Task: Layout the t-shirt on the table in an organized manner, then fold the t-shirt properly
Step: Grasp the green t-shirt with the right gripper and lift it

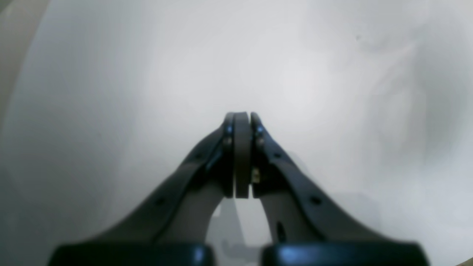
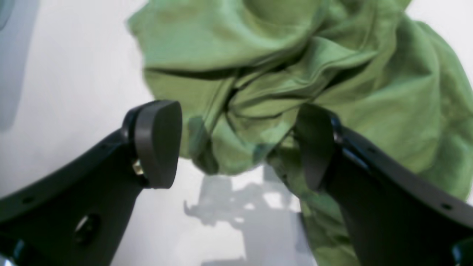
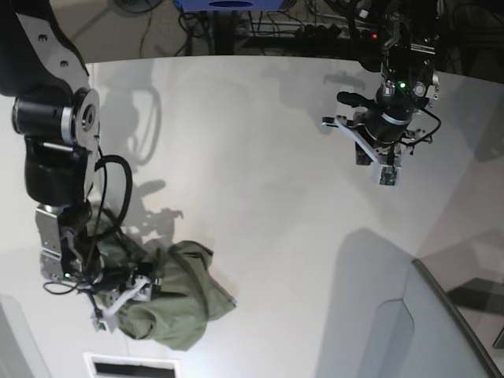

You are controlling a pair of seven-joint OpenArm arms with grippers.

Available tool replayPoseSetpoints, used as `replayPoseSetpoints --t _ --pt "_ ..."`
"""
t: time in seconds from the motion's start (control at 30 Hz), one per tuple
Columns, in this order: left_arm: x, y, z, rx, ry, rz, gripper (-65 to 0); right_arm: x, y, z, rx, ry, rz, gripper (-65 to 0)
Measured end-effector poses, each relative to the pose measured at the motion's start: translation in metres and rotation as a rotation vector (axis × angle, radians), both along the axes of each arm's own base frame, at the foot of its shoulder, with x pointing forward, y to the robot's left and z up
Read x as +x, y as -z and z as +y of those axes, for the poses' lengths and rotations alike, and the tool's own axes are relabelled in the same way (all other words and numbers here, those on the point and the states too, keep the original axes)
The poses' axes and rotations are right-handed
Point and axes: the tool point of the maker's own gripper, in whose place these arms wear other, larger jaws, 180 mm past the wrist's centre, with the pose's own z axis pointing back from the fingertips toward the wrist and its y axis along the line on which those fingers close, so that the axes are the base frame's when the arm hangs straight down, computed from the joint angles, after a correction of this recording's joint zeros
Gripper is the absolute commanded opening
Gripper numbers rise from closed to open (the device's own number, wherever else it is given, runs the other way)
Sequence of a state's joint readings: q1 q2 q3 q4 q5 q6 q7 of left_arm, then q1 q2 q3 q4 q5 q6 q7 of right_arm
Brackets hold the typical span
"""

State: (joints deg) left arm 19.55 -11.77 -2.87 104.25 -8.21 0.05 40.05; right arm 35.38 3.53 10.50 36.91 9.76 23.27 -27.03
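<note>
While spread, right fingers (image 2: 159, 144) straddle crumpled t-shirt (image 2: 295, 74)

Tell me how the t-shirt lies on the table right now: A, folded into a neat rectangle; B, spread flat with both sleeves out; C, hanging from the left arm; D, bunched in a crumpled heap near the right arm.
D: the t-shirt is a wrinkled heap on the table, right by the right gripper, whose jaws stand open.
</note>
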Motion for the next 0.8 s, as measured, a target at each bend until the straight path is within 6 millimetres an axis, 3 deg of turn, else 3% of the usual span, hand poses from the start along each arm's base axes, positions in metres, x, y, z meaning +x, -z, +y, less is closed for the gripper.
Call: replayPoseSetpoints --t 0.3,0.37,0.43,0.5,0.53,0.7,0.8 --pt "-0.002 0.002 0.0 0.0 0.0 0.007 -65.0 -0.009 0.028 0.0 0.039 0.028 0.043 -22.4" --pt "-0.002 0.001 0.0 0.0 0.0 0.006 -65.0 -0.009 0.028 0.001 0.042 0.029 0.039 -30.3" --pt "-0.002 0.001 0.0 -0.001 0.0 0.006 -65.0 -0.011 0.03 0.001 0.045 0.028 0.042 -44.1" --pt "-0.002 0.001 0.0 -0.001 0.0 0.006 -65.0 -0.014 0.034 0.001 0.045 0.031 0.049 -62.6" --pt "-0.002 0.001 0.0 0.0 -0.001 0.006 -65.0 -0.016 0.036 0.001 0.044 0.031 0.052 -65.0" --pt "-0.002 0.002 0.0 0.0 -0.001 0.006 -65.0 -0.026 0.039 0.007 0.03 -0.005 0.108 -65.0" --pt "-0.003 0.002 0.0 -0.001 -0.001 0.007 -65.0 -0.041 0.04 0.025 0.019 -0.044 0.114 -65.0"
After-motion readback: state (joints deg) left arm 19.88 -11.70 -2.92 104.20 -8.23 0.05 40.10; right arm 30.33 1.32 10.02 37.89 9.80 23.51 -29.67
